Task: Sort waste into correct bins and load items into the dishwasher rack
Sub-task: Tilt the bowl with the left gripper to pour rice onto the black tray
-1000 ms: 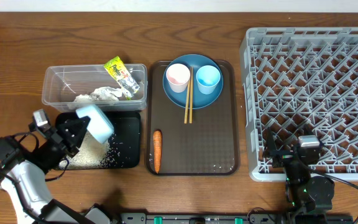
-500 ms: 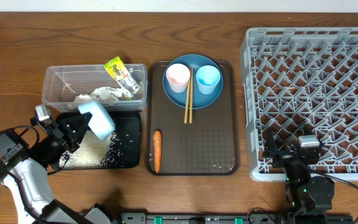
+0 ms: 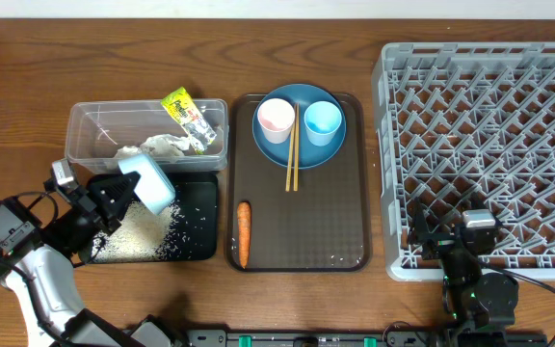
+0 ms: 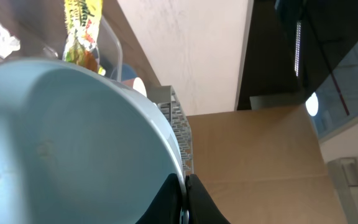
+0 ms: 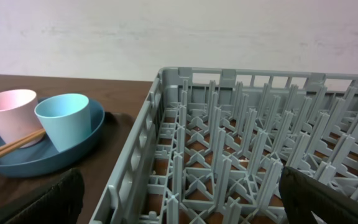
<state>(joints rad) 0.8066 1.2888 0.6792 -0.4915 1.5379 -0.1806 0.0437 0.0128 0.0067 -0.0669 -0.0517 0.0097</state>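
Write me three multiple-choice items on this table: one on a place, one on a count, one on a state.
1. Where does the carrot lie?
A. in the clear tub
B. on the brown serving tray
C. in the rack

2. How many cups stand on the blue plate?
A. one
B. two
C. three

3. How is the bowl?
A. flat on the table
B. upside down in the rack
C. tilted in the left gripper

Answers:
1 B: it lies by the tray's left edge.
2 B: a pink cup and a light-blue cup.
3 C: the gripper clamps its rim above the black tray.
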